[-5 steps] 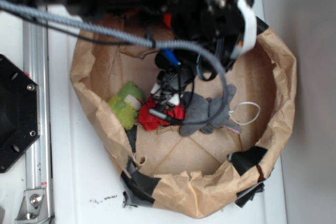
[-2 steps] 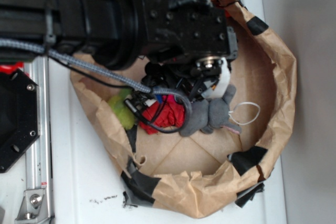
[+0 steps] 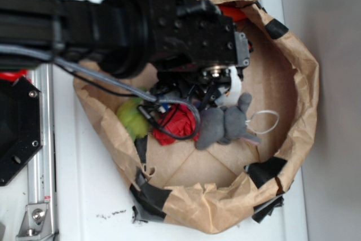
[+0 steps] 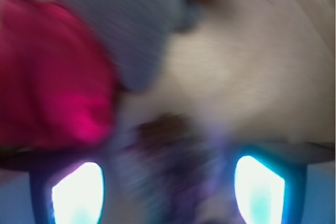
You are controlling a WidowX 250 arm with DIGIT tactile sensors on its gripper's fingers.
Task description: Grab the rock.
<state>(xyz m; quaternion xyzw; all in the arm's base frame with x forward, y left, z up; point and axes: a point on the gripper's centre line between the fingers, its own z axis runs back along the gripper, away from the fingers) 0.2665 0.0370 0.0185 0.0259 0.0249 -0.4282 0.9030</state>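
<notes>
Small dark brownish rock (image 4: pixel 168 145), blurred with orientation unreadable, lay between the spread gripper (image 4: pixel 168 190) fingers; red wrinkled ball (image 4: pixel 52 77) and grey plush mouse (image 4: pixel 131 30) crowded just beyond.

The paper bag (image 3: pixel 299 77) is tan-brown kraft, patched with black tape (image 3: pixel 265 170). Inside lie a grey plush mouse (image 3: pixel 225 125) with a thin white loop of string, a red wrinkled ball (image 3: pixel 177 125) that reads magenta-red in the blurred wrist view, and a lime-green plush toy (image 3: pixel 131 118). The robot arm (image 3: pixel 141 21) is black; the table (image 3: pixel 84 196) is white; the gripper's fingertips (image 4: pixel 76 192) glow cyan-white in the wrist view
</notes>
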